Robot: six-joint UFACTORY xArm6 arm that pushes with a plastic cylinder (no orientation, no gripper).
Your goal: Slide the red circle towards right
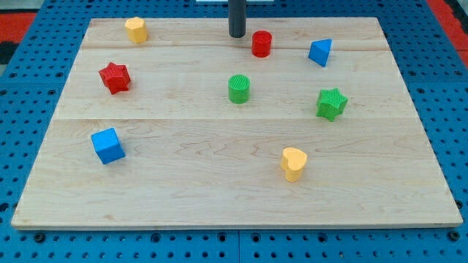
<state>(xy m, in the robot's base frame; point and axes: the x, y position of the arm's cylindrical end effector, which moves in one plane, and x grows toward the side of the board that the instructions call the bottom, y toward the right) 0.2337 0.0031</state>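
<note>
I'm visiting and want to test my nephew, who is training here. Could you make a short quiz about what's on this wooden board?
1. True or false: my tip stands just to the view's left of the red circle block.
2. Which block is nearest the view's bottom: A) blue cube, B) yellow heart block, C) green star block?
3. What lies right of the red circle block along the view's top?

Key: 1 true. 2 B. 3 the blue triangular block.
</note>
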